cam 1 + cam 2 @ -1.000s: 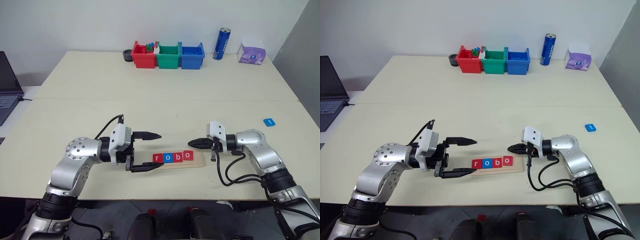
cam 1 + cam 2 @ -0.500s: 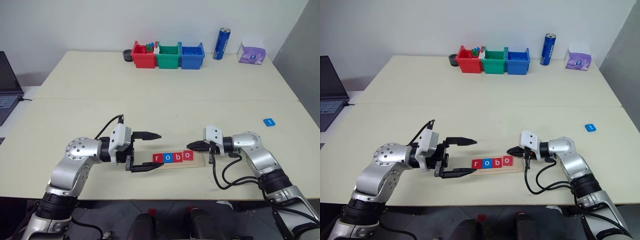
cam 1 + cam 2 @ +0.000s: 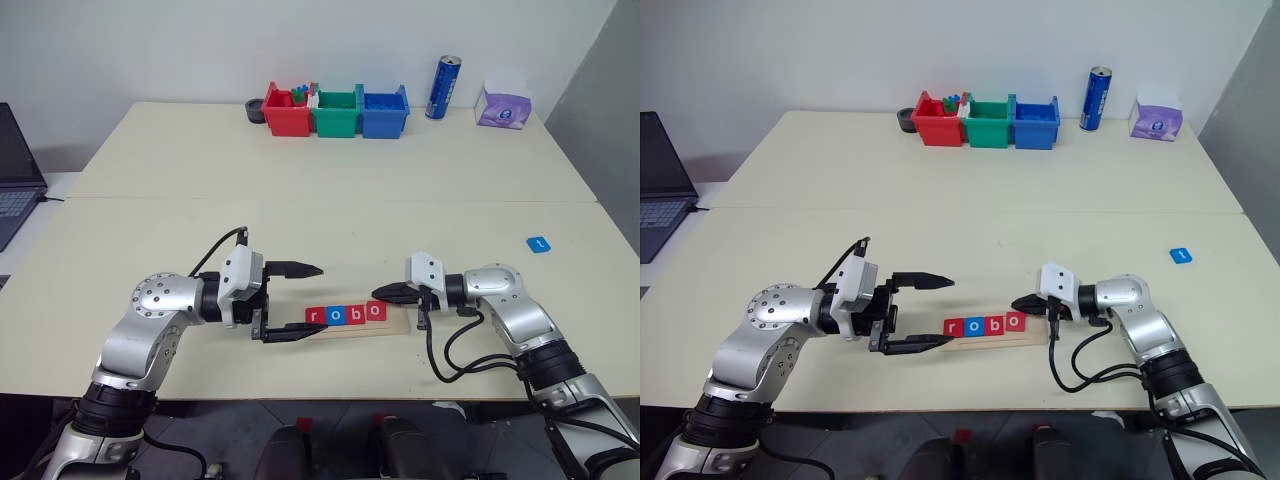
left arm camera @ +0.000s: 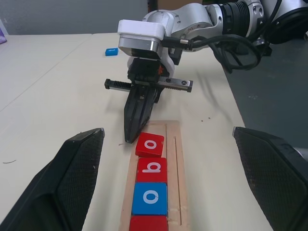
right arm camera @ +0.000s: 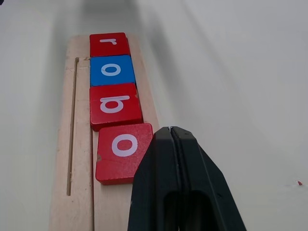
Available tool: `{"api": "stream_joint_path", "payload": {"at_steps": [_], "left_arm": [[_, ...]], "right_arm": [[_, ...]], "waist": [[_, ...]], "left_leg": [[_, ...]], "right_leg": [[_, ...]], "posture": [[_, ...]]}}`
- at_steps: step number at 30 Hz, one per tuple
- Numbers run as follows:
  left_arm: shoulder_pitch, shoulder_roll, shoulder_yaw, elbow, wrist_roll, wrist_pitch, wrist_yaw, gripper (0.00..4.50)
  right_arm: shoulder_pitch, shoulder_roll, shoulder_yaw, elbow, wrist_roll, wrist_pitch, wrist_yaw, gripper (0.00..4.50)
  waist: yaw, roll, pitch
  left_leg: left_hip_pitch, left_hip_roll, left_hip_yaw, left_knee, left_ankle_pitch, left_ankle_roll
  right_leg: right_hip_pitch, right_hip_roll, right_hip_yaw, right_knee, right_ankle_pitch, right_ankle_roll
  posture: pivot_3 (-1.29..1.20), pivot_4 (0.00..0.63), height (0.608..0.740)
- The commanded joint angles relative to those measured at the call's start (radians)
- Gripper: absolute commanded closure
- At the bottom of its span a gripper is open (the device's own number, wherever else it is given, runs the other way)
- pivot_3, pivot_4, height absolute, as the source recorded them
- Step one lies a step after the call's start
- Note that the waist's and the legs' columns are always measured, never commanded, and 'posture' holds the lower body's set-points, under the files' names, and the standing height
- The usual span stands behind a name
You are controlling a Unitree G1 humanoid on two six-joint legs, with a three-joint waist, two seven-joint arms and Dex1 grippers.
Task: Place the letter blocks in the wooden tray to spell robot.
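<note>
Right tool has its two black fingers pressed together into one point, with that tip just beside the far corner of the last red "o" tile, holding nothing. Left tool is spread wide at the other end of the wooden tray, one finger lying low by the tray's left end and the other raised farther back, nothing between them. Four letter blocks sit on the tray in a row: red "r", blue "o", red "b" and the red "o", which is slightly skewed and stands out of line with the others. A fifth block, blue, lies well apart on the counter toward the right edge. The counter is pale cream, made of two tops joined along a seam running across the middle. At its far side stand a red bin, a green bin and a blue bin in a row, with a blue can upright and a purple tissue pack to their right. A laptop is open at the far left. Behind is a plain pale wall.
</note>
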Motion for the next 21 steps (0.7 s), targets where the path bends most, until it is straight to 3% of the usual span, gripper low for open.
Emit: {"api": "stream_joint_path", "payload": {"at_steps": [1,21], "left_arm": [[-0.009,0.005,0.002,-0.014,-0.001,-0.012,0.001,0.0],[-0.016,0.002,0.0,-0.006,0.006,-0.016,0.001,0.0]], "right_arm": [[-0.017,0.008,-0.022,-0.025,0.016,-0.018,-0.016,4.46],[0.027,-0.018,0.022,-0.062,-0.004,-0.059,0.033,4.46]], "waist": [[0.0,0.0,0.0],[0.0,0.0,0.0]], "left_leg": [[0.0,0.0,0.0,0.0,0.0,0.0],[0.0,0.0,0.0,0.0,0.0,0.0]], "right_leg": [[0.0,0.0,0.0,0.0,0.0,0.0],[0.0,0.0,0.0,0.0,0.0,0.0]], "posture": [[0.0,0.15,0.74],[0.0,0.15,0.74]]}}
